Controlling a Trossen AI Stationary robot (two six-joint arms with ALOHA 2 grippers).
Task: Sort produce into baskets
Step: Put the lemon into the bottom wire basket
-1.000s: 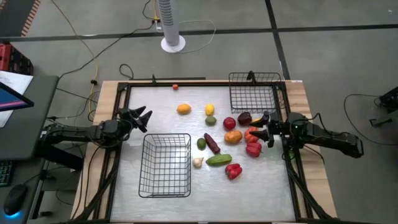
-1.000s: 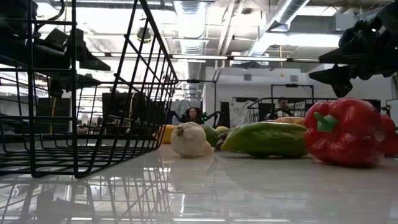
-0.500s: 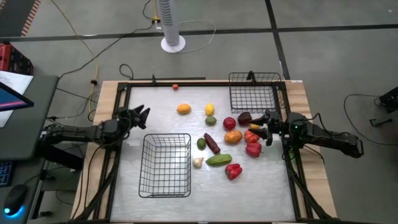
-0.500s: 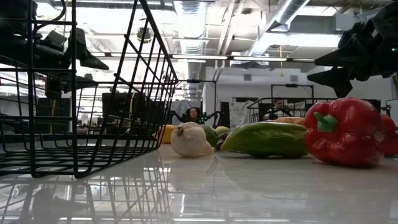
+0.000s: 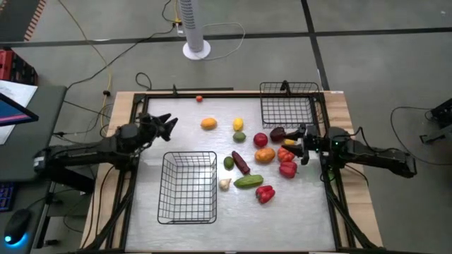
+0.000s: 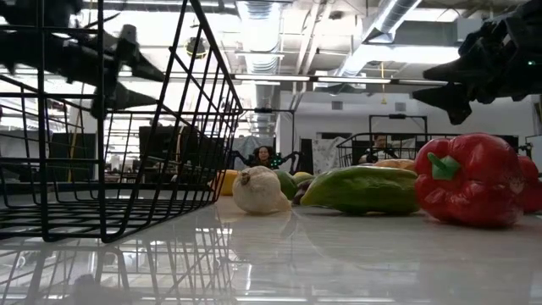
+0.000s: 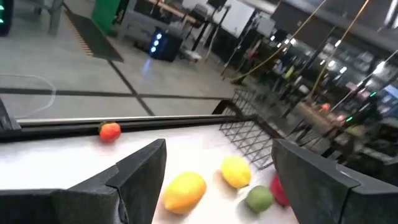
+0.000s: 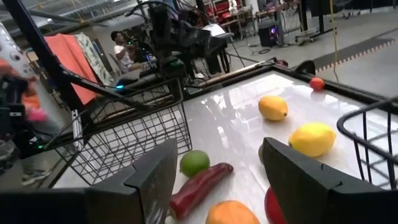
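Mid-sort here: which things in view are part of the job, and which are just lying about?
Job: produce pile, near basket, far basket, left gripper open, right gripper open.
Lying about: fan stand, floor cables, laptop.

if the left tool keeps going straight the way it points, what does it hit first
Probably the orange: it lies between the left tool's open fingers in the wrist view, with the lemon just beyond. Depth is unclear, and the tool may pass above them.

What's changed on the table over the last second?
The left gripper has swung away from the near basket toward the table's far side, facing the orange and lemon, jaws open and empty. The right gripper barely shifted over the red peppers. No produce moved.
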